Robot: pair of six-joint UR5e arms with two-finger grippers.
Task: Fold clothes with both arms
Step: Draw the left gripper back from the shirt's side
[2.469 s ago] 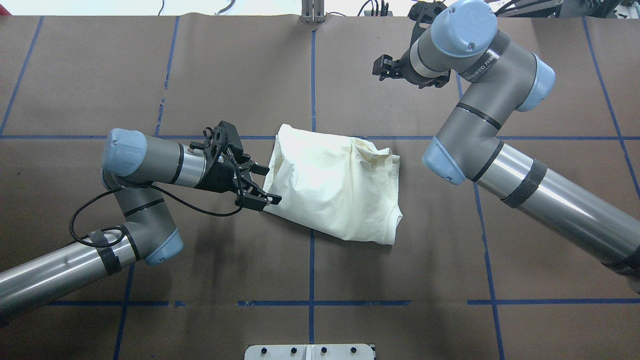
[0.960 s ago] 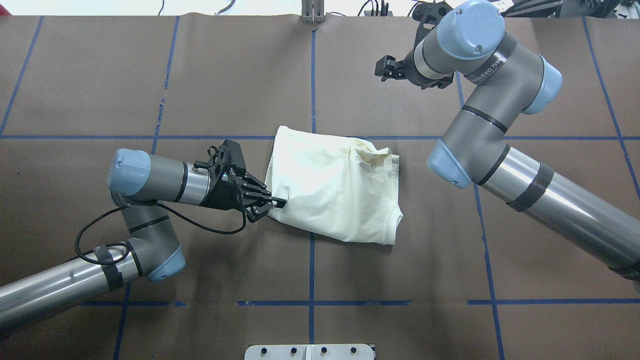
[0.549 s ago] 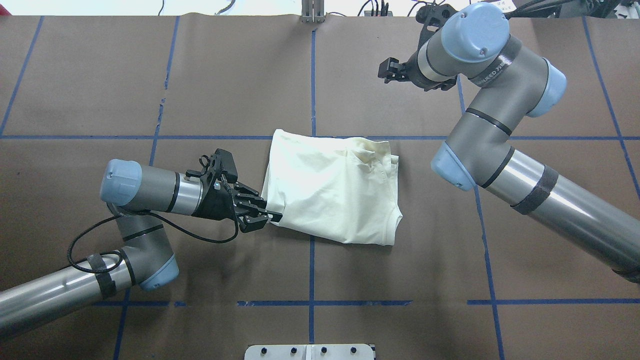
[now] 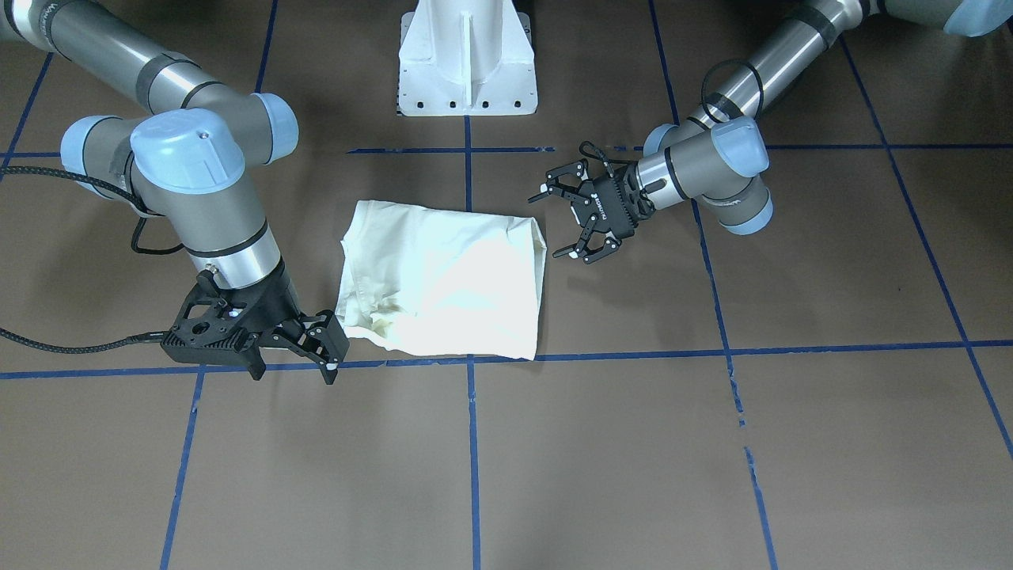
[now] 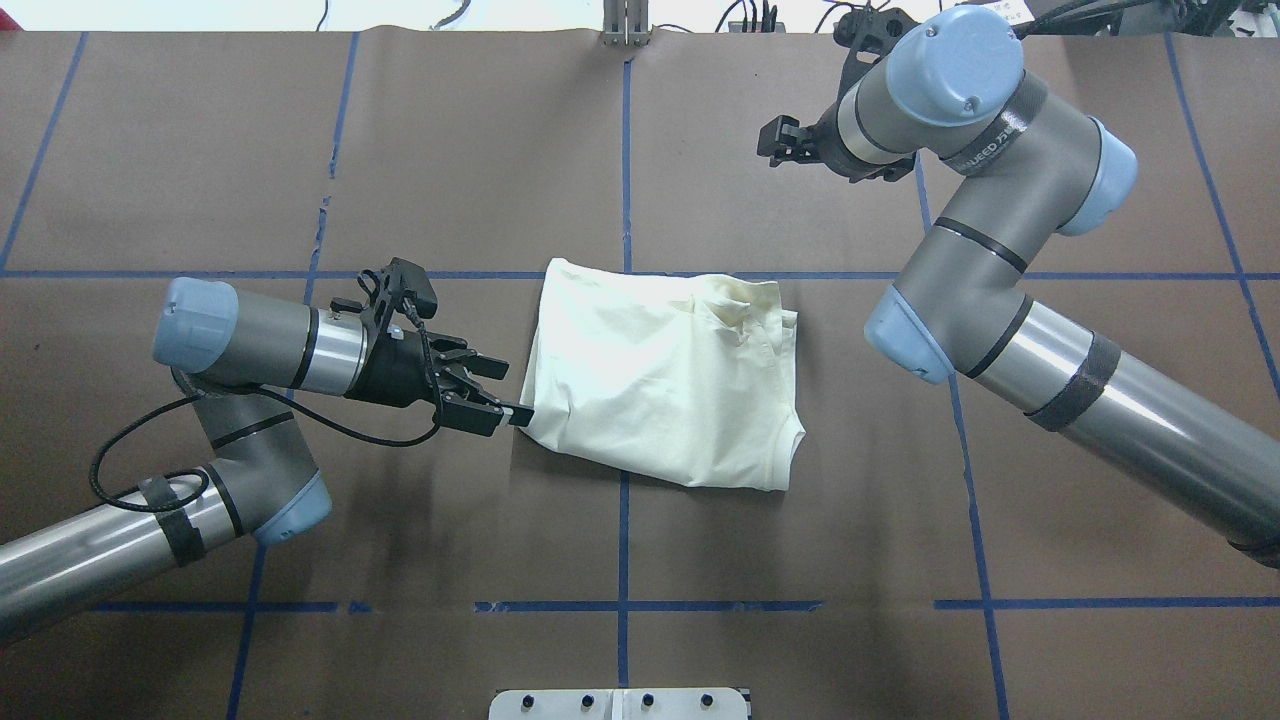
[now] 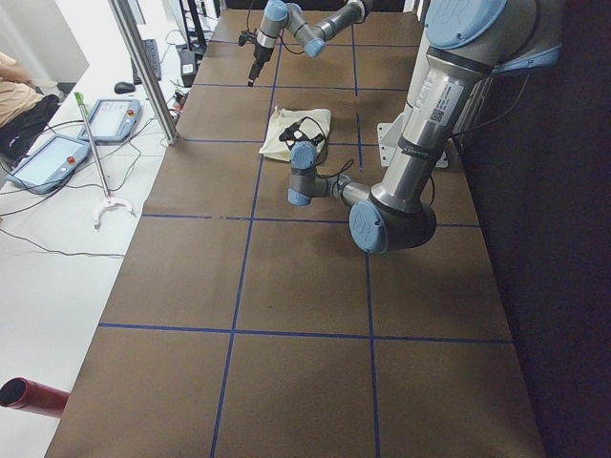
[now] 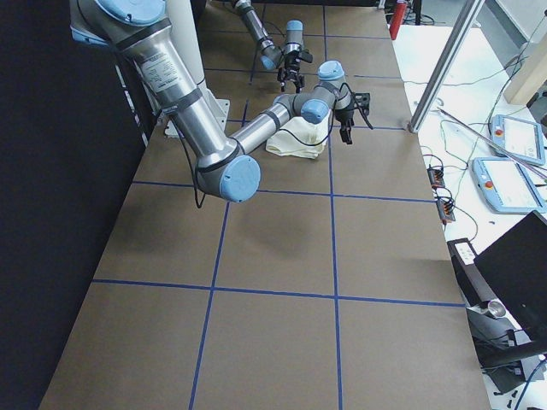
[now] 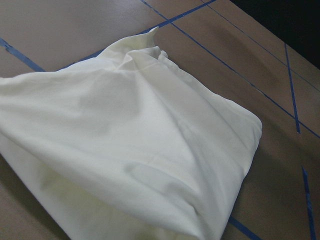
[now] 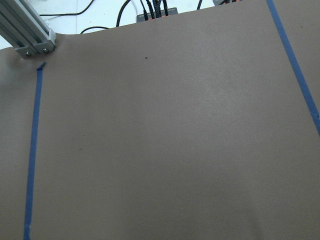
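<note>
The clothes are one plain cream shirt (image 5: 665,375), folded into a rough rectangle at the table's middle (image 4: 443,285), with a rumpled collar area at its back right corner. No print shows. My left gripper (image 5: 500,392) is open just off the shirt's left edge (image 4: 554,223), nothing between its fingers. The left wrist view is about half filled by the shirt (image 8: 140,150). My right gripper (image 5: 778,142) hangs open and empty above the table behind the shirt's right side (image 4: 331,348). Its wrist view shows mostly bare table.
Brown paper covers the table (image 5: 450,160), marked with blue tape lines (image 5: 623,560). A white pedestal base (image 4: 467,59) stands at the robot's side. Beyond the far edge, a post (image 5: 625,25) and cables show. Tablets (image 6: 86,134) lie on a side bench.
My left gripper was at the shirt's left near corner; it has opened and drawn back to the left. The shirt's left edge has settled flat. The right arm barely shifted.
</note>
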